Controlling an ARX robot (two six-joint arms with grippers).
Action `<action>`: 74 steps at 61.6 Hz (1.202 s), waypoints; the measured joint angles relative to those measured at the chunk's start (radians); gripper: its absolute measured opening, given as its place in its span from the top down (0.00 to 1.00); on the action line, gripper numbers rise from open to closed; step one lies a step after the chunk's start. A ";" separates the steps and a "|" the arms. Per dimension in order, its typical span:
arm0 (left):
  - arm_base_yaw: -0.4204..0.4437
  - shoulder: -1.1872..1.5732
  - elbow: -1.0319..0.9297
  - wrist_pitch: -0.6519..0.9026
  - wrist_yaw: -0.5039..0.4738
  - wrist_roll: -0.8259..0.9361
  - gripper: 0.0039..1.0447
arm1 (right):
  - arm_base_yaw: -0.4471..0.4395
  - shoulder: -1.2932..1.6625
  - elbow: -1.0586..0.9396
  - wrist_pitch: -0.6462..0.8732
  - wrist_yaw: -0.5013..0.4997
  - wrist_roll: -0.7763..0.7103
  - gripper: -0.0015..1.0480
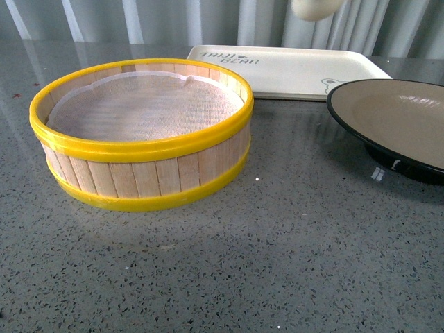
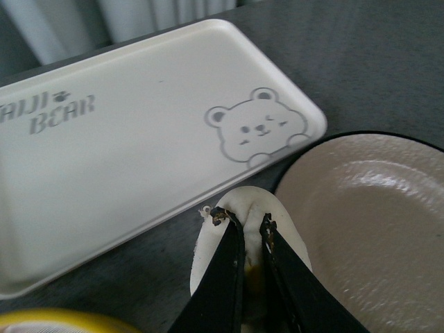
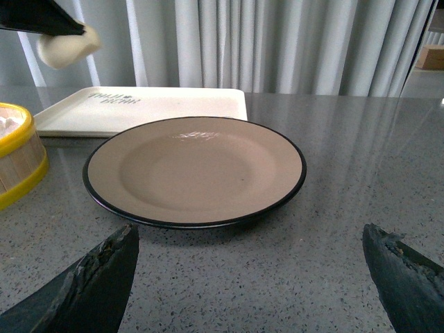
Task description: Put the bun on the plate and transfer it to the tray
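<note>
My left gripper (image 2: 243, 220) is shut on the cream-white bun (image 2: 288, 239) and holds it in the air between the tray and the plate. The bun's underside shows at the top of the front view (image 1: 316, 8) and at the upper left of the right wrist view (image 3: 66, 48). The taupe plate with a black rim (image 1: 395, 118) sits on the table at the right; it also shows in the left wrist view (image 2: 374, 222) and the right wrist view (image 3: 194, 170). The cream tray with a bear drawing (image 2: 139, 139) lies behind it (image 1: 291, 69). My right gripper (image 3: 250, 267) is open and empty, low over the table before the plate.
A round wooden steamer basket with yellow rims (image 1: 142, 132) stands at the left, lined with white cloth and holding nothing else. It shows at the edge of the right wrist view (image 3: 17, 152). The table is speckled grey stone (image 1: 277, 263). Pale curtains hang behind.
</note>
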State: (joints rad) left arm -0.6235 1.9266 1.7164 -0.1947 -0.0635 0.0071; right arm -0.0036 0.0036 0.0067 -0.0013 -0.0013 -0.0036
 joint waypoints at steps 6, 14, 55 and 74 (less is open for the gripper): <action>-0.024 0.060 0.066 -0.004 0.030 0.012 0.96 | 0.000 0.000 0.000 0.000 0.000 0.000 0.08; -0.054 0.138 0.142 -0.022 0.061 0.019 0.96 | 0.000 0.000 0.000 0.000 0.000 0.000 0.08; -0.175 0.236 0.124 0.038 0.069 0.130 0.96 | 0.000 0.000 0.000 0.000 0.000 0.000 0.08; -0.173 0.259 0.126 0.041 0.029 0.185 0.96 | 0.000 0.000 0.000 0.000 0.000 0.000 0.08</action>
State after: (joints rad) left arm -0.7967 2.1860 1.8423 -0.1535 -0.0345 0.1925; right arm -0.0036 0.0036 0.0067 -0.0013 -0.0010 -0.0036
